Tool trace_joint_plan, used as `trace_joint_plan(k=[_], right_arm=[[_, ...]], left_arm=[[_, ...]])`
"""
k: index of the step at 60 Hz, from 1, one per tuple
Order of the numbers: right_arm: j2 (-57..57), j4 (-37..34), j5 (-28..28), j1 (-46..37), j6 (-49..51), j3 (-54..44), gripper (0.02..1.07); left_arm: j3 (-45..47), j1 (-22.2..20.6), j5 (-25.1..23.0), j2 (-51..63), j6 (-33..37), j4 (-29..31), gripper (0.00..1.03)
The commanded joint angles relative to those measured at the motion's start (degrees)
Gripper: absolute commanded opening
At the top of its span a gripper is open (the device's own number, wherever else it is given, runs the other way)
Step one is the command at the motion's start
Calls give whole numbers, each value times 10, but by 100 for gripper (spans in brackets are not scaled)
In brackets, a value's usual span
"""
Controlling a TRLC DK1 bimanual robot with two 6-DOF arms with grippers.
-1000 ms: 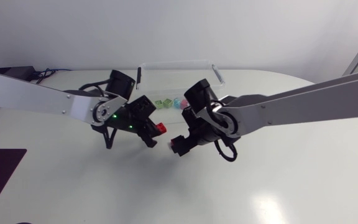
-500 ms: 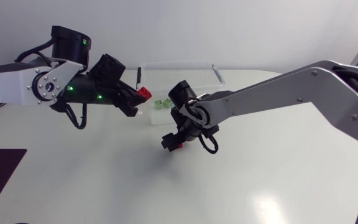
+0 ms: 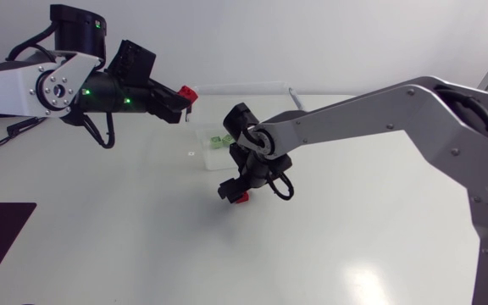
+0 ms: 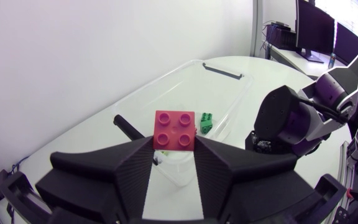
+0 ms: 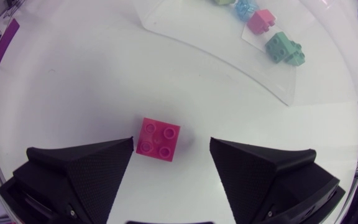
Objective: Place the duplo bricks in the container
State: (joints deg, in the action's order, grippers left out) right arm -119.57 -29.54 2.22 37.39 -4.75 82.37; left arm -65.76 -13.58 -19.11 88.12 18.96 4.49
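My left gripper (image 3: 181, 95) hangs high over the table, shut on a red duplo brick (image 3: 187, 90) just beside the near end of the clear container (image 3: 248, 85). In the left wrist view that brick (image 4: 174, 131) sits studs-up between the fingers, with the container (image 4: 232, 93) ahead and below. My right gripper (image 3: 234, 193) is down at the table in front of the container, open. A second red brick (image 5: 159, 139) lies on the table between its fingers (image 5: 86, 165), untouched on both sides.
Inside the container lie green (image 5: 284, 48), pink (image 5: 261, 20) and blue (image 5: 246, 7) bricks. A green brick (image 4: 206, 122) shows through its wall in the left wrist view. The container's corner (image 5: 272, 87) is just ahead of my right gripper.
My left gripper has risen from table height with its red brick and swung up to the container's end. My right gripper has lowered around the other red brick, its fingers narrowing slightly.
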Motion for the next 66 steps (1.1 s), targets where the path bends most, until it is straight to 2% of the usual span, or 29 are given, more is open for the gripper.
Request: trace_joint_plan(k=[1, 17, 27, 33, 42, 49, 54, 66], right_arm=[[-30, -32, -5, -10, -14, 33, 88], [-64, -96, -20, -9, -3, 94, 88], [-73, -102, -26, -6, -1, 106, 76], [-75, -105, -31, -2, -1, 108, 70], [-81, -119, -41, 1, -1, 118, 66], [-87, -127, -42, 1, -1, 125, 64], [-90, -126, -43, 2, 0, 126, 57], [-75, -108, -47, 4, 0, 88, 30]], left_arm=[[-19, 7, -7, 11, -16, 6, 29], [-18, 18, -22, 9, -13, 7, 29], [-40, 20, -25, 20, -15, 8, 29], [-59, 15, -26, 45, -22, -12, 29], [-98, 0, -25, 104, -32, -41, 30], [-148, -1, -25, 160, -46, -42, 30], [-177, -3, -25, 198, -48, -48, 31], [-222, -7, -18, 251, -52, -48, 33]])
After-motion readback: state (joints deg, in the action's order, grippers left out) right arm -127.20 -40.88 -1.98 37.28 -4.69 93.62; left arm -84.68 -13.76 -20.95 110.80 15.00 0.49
